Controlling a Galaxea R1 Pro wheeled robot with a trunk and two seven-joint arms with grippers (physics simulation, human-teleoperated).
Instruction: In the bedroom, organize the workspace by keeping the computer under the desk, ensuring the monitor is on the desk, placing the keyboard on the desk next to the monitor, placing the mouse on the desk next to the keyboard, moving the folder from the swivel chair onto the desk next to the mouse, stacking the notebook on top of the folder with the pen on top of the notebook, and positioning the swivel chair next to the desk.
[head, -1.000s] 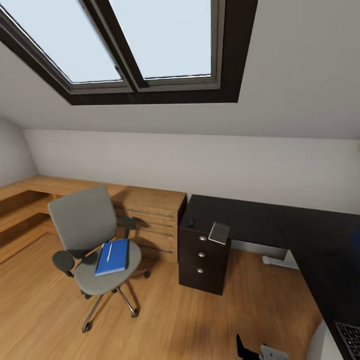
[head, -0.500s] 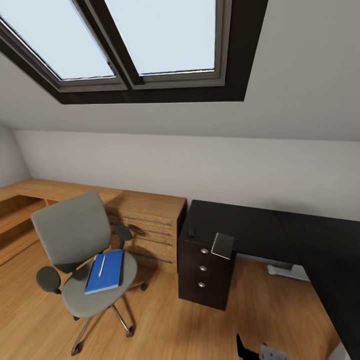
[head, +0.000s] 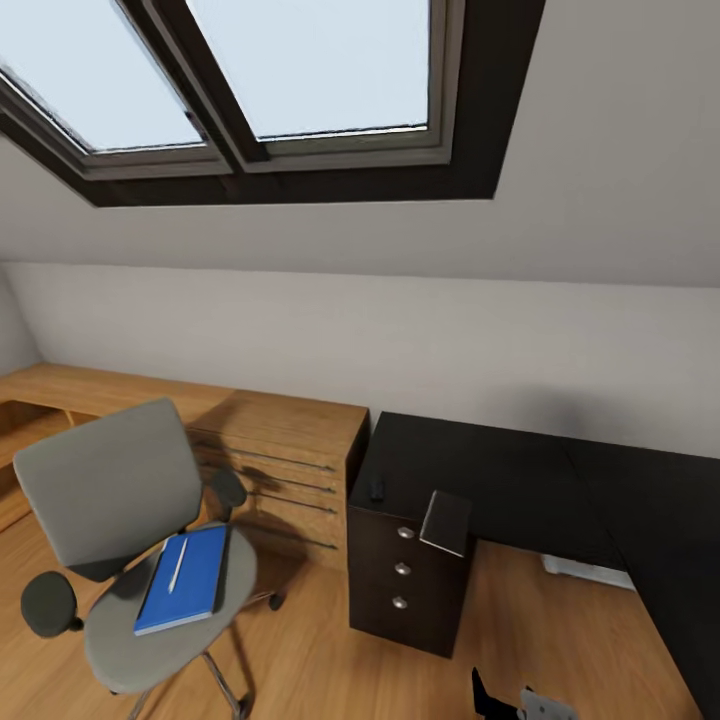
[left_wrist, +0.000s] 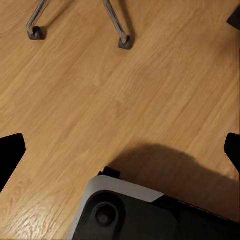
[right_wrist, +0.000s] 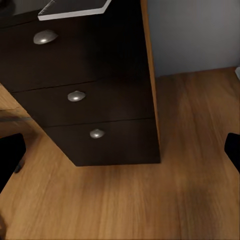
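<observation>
— Location of task items?
— Blue folder (head: 185, 592) with white pen (head: 177, 566) lies on the grey swivel chair (head: 130, 560); grey notebook (head: 446, 522) overhangs the black desk (head: 520, 470).
— Grippers?
— Left gripper (left_wrist: 120, 150) and right gripper (right_wrist: 120, 150): fingers spread apart, holding nothing.

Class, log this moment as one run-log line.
phase: approaching | swivel chair: holds folder, pen | desk: mouse | grippers: open, empty

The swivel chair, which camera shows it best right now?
The head view: the swivel chair shows its grey backrest, armrests and seat, with a blue folder and a pen lying on it. The left wrist view catches two of its metal legs and casters on the wooden floor. The right wrist view faces the dark drawer unit.
</observation>
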